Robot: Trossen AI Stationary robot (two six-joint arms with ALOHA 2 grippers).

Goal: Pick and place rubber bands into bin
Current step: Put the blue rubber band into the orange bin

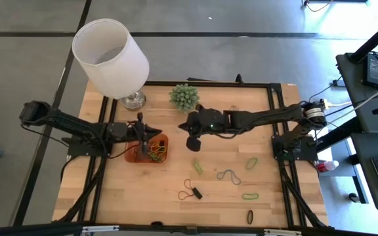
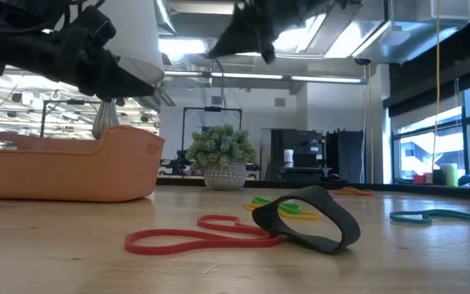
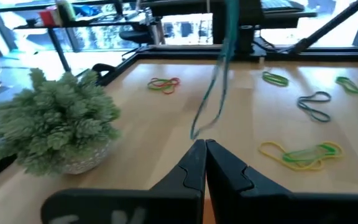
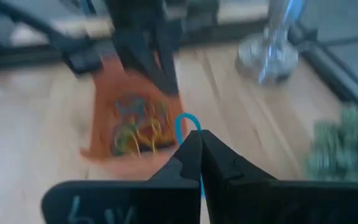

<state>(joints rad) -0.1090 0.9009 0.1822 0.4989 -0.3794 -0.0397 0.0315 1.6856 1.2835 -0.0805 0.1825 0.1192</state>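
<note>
The orange bin (image 1: 136,156) sits left of the table's centre and holds several coloured rubber bands (image 4: 135,127). My left gripper (image 1: 144,134) hovers over the bin, shut and empty; its fingertips (image 3: 204,148) meet in the left wrist view. My right gripper (image 1: 193,142) is in the air to the right of the bin, shut on a blue rubber band (image 3: 219,74). More bands lie loose on the table's right half: green ones (image 1: 251,162), a grey-blue one (image 1: 228,176), a black one (image 1: 249,216) and an orange-brown one (image 1: 189,191). My right gripper pinches the blue rubber band between its two fingertips, and a short loop of it (image 4: 185,121) shows just past them. The rest of the band (image 3: 210,106) hangs slack below the fingers, lifted clear of the table.
A lamp with a large white shade (image 1: 110,56) stands at the far left. A spiky green plant (image 1: 184,97) is at the far edge, just beyond my right gripper. In the low view, a red band (image 2: 194,237) and a black band (image 2: 308,216) lie near the camera.
</note>
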